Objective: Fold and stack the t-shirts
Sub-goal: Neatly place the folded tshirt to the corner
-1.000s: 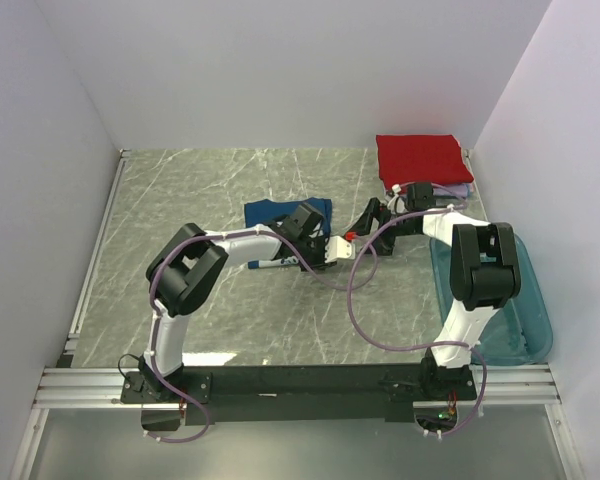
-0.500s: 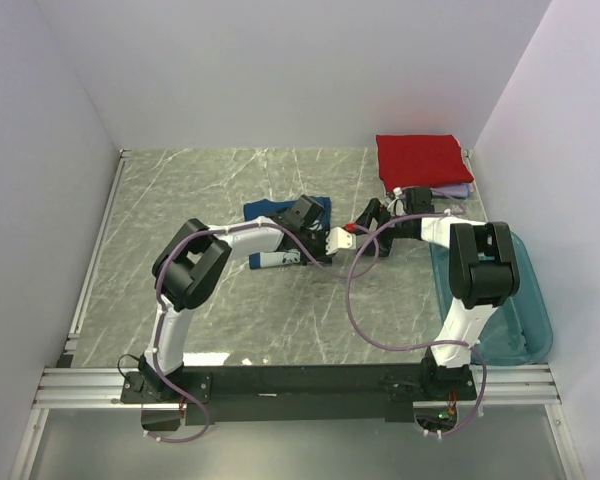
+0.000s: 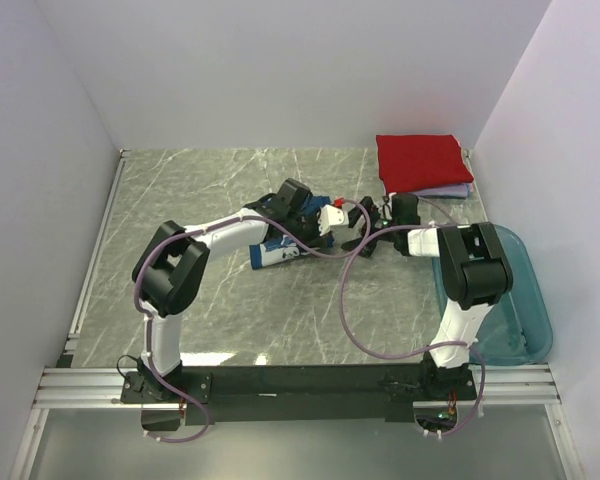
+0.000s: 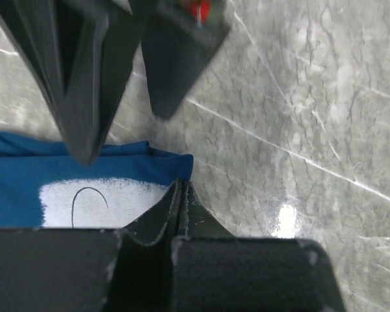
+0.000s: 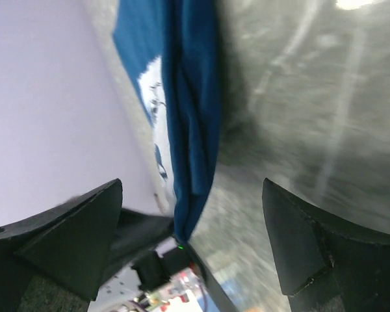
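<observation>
Three t-shirts: blue (image 4: 16, 174), red (image 3: 423, 162), lavender (image 3: 452, 191); one tub (image 3: 527, 332); two arms (image 3: 170, 280) (image 3: 477, 268)

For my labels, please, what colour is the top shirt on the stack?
The t-shirt is red; top view.

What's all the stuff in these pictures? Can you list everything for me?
table: one, grey-green marble, under everything
tub: one, see-through teal, at the table's right edge
lavender t-shirt: one, pale purple, far right corner
red t-shirt: one, red, folded, on top of the lavender t-shirt
dark blue t-shirt: one, blue with a white print, middle of the table
left gripper: one, black, shut on the dark blue t-shirt's edge
right gripper: one, black, open, facing the dark blue t-shirt
</observation>
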`<action>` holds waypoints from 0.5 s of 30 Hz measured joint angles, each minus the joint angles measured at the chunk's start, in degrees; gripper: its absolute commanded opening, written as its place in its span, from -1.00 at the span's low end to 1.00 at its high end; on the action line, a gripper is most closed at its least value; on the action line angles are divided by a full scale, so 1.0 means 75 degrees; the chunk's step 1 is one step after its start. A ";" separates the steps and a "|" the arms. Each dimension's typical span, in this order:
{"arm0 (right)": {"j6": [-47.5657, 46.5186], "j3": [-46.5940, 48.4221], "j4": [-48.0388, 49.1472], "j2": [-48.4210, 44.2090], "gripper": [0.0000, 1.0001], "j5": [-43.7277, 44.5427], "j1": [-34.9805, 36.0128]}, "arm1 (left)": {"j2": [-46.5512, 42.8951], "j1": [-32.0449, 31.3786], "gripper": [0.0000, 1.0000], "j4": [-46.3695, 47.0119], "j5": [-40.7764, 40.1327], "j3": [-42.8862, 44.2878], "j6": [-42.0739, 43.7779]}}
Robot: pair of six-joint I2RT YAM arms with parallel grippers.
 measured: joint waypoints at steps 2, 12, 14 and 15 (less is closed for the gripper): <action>0.0463 -0.0064 0.0449 0.0093 0.86 0.0061 0.0172 | -0.0058 0.0012 -0.99 0.0050 0.0023 0.0000 -0.0052; 0.1938 -0.0061 0.1897 0.1037 0.44 0.0629 0.0997 | -0.0070 0.0096 -0.99 0.0061 0.0256 -0.0003 -0.0172; 0.1996 0.0195 0.1964 0.1227 0.37 0.0836 0.1070 | -0.0070 0.0102 -0.99 0.0052 0.0303 -0.0003 -0.0172; 0.2011 0.0312 0.2002 0.1309 0.34 0.0938 0.1090 | -0.0070 0.0105 -0.99 0.0041 0.0332 -0.0003 -0.0175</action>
